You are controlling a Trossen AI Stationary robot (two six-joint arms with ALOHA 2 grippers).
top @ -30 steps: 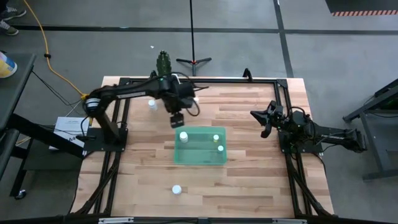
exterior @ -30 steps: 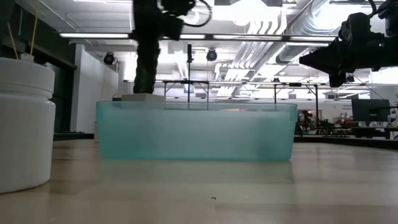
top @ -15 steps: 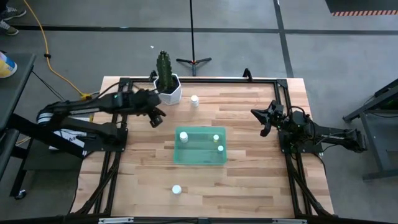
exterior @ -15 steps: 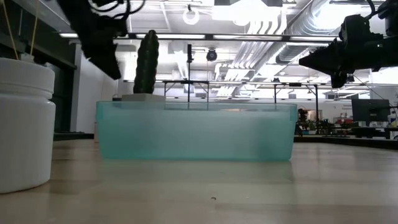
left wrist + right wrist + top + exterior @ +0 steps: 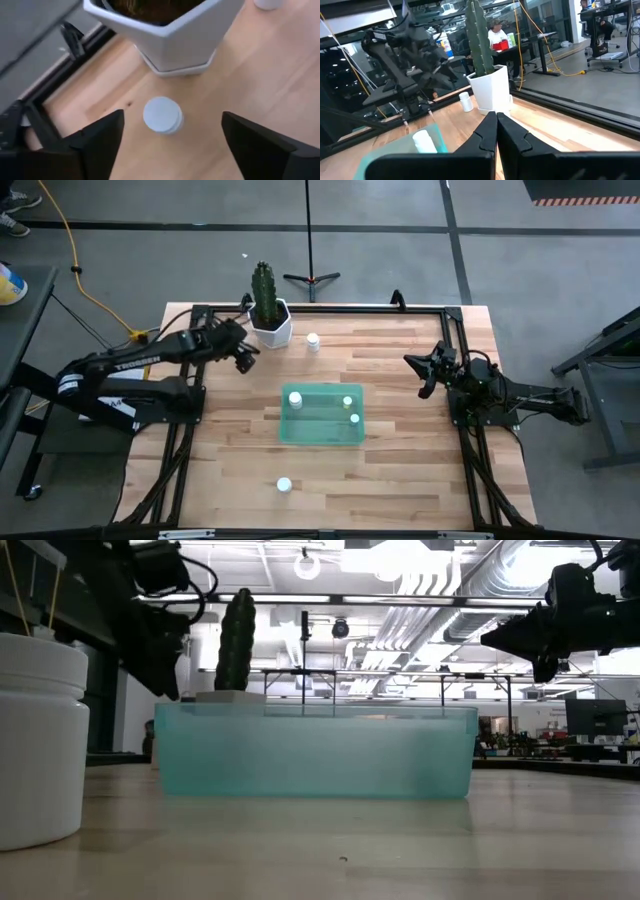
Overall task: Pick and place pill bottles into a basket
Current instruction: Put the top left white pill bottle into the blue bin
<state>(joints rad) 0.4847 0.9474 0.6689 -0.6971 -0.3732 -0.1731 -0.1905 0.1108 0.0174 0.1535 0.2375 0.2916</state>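
From overhead, the left gripper (image 5: 243,356) is hovering near the table's far-left corner, just beside the white hexagonal cactus pot (image 5: 273,331). Half a second ago it was sitting slightly closer to the green basket (image 5: 322,416); a second ago it was directly over the basket's far-left corner. The basket is lying mid-table with three pill bottles inside: one (image 5: 295,397) at its far-left corner and two (image 5: 347,402) toward its right side. Another bottle (image 5: 313,340) is standing right of the pot, and one more (image 5: 284,485) is near the table's front edge. The right gripper (image 5: 425,372) is waiting at the right side, unchanged.

At table level, the basket (image 5: 315,751) is filling the middle, a large white bottle (image 5: 38,738) is looming close at left, and the left arm is now hanging lower behind it.

The left wrist camera is showing its fingers (image 5: 100,135) spread wide apart above a white-capped bottle (image 5: 162,114) standing on the wood just beside the pot (image 5: 170,35).

The right wrist camera is showing its own fingers (image 5: 490,131) pressed together, pointing toward the cactus pot (image 5: 490,90).
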